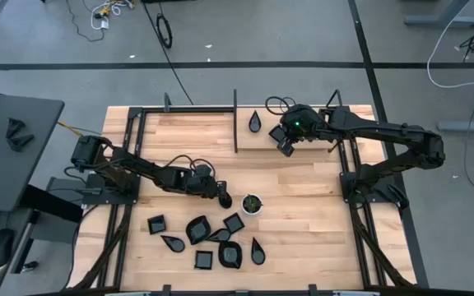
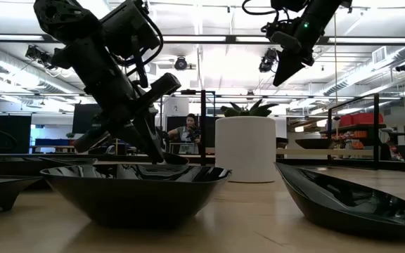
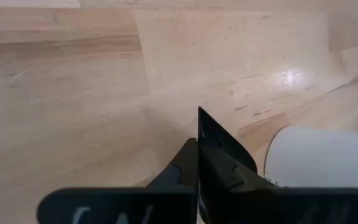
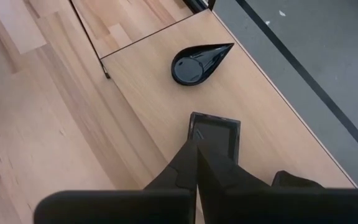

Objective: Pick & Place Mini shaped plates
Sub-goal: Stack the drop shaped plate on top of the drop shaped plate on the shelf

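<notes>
Square black dish (image 2: pixel 136 188) foreground; left gripper (image 1: pixel 223 197) jaws pressed together on a black dish, beside white cup (image 1: pixel 252 203); risk: toppling cup

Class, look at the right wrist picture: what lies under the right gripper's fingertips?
Below the shut right gripper lies a square black plate on the raised wooden shelf. The fingers cover its near edge, so contact cannot be seen.

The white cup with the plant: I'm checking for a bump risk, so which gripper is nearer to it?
Left. The left gripper sits just beside the white cup, fingers shut. The right gripper is far off toward the table's back edge, shut above a square plate.
</notes>
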Available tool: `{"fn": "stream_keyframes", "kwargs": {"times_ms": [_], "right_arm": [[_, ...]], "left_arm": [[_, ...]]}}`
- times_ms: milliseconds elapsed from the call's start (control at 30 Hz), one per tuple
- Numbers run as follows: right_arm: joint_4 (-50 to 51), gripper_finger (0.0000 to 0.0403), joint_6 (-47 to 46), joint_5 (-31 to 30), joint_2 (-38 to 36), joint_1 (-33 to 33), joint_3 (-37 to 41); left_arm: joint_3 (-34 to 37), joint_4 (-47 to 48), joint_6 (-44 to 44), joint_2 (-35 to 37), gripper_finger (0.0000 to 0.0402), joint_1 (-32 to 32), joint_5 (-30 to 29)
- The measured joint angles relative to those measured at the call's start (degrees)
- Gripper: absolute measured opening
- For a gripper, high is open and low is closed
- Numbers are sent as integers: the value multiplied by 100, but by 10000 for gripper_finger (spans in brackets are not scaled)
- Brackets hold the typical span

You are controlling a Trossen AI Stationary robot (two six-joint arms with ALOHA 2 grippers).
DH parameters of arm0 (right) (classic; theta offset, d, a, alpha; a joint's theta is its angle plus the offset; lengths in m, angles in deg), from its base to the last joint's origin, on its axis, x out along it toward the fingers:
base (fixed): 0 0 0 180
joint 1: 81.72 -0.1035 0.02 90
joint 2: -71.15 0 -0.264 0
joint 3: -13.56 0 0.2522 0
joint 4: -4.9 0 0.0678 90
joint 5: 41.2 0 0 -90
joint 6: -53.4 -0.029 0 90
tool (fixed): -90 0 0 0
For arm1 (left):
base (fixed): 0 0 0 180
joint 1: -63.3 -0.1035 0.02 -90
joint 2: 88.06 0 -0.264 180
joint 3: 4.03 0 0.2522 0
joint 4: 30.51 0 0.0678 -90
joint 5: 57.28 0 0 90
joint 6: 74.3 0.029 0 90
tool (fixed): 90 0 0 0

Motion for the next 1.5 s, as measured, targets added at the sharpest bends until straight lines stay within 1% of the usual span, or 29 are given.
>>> {"fn": "stream_keyframes", "kwargs": {"times_ms": [167, 233, 300, 400, 467, 567, 700, 767, 967, 1067, 1133, 1233, 1367, 1500], "right_arm": [[214, 6, -26, 0, -124, 0, 0], [312, 6, -64, -7, -318, 8, 0], [366, 6, -68, -43, -565, 25, 0], [334, 6, -66, -50, -990, 76, 0], [296, 6, -39, -50, -1258, 129, 0], [311, 6, -24, -53, -1570, 217, 0], [476, 6, -24, -55, -1868, 305, 0], [659, 6, -33, -72, -1986, 319, 0], [1389, 6, -379, -724, -2268, 317, 0], [1604, 6, -606, -787, -2378, 317, 0], [1694, 6, -741, -785, -2449, 315, 0], [1721, 6, -929, -785, -2536, 313, 0], [1721, 6, -1023, -785, -2577, 313, 0], [1720, 6, -1054, -782, -2577, 313, 0]], "left_arm": [[0, 7, 92, 234, 5, -78, 131], [-70, 90, 206, 422, 4, -161, 176], [-284, 212, 477, 604, 4, -268, 218], [-905, 740, 1073, 763, 3, -498, 394], [-1535, 1380, 1570, 764, 3, -667, 544], [-2687, 2300, 2416, 595, 2, -925, 656], [-4157, 3102, 3396, 140, 1, -1372, 759], [-4918, 3393, 3904, -214, 1, -1631, 866], [-7146, 4084, 5388, -1632, 1, -2237, 1018], [-8015, 4337, 5914, -2322, 1, -2490, 1043], [-8399, 4450, 6151, -2689, 1, -2650, 1035], [-8688, 4513, 6326, -3061, 1, -2852, 1031], [-8730, 4520, 6509, -3299, 4, -3051, 949], [-8706, 4564, 6780, -3391, 6, -3151, 716]]}}
